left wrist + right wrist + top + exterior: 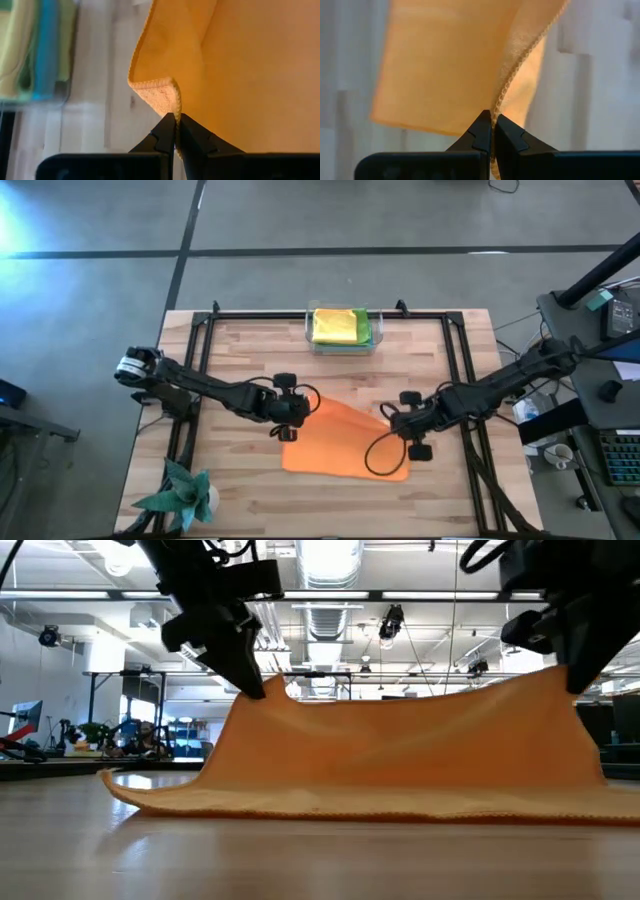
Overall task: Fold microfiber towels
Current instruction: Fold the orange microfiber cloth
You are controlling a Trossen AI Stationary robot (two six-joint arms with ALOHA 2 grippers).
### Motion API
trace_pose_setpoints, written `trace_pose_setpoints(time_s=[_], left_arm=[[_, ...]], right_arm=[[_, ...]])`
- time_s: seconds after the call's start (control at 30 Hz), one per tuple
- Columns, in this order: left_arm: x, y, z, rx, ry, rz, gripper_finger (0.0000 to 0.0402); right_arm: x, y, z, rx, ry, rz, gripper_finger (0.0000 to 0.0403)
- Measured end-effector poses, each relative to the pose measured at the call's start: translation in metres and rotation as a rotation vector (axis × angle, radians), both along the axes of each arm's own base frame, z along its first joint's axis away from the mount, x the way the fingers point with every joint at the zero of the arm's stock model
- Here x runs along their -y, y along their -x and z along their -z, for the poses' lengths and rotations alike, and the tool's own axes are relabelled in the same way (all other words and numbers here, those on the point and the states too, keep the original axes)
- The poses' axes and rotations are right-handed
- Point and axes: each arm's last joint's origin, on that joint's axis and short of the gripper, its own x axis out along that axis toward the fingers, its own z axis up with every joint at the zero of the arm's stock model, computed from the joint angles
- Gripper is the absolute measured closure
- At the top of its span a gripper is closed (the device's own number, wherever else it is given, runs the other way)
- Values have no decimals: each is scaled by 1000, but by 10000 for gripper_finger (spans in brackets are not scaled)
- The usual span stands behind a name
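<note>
**Orange towel held up by two corners**

The left hand (175, 125) and right hand (492, 124) are each pinching shut on a corner of the soft orange microfiber towel (345, 442), holding its far edge above the wooden tabletop (250, 350) while the near edge is lying flat at mid-table.

I see a plain orange towel (345, 442) on my light brown wooden worktop (250, 490). A yellow towel (335, 326) tops a green one (364, 328). The potted plant (185, 492) is teal.
</note>
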Motion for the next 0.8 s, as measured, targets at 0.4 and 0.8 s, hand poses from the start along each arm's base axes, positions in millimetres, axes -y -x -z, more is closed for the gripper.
trace_pose_setpoints(time_s=[0.4, 0.8], left_arm=[[8, 10, 6, -177, -26, 247, 395], [32, 10, 3, -124, 64, 363, 395]], right_arm=[[-25, 4, 9, -28, -25, -36, 394], [-38, -7, 23, -52, -108, -13, 394]])
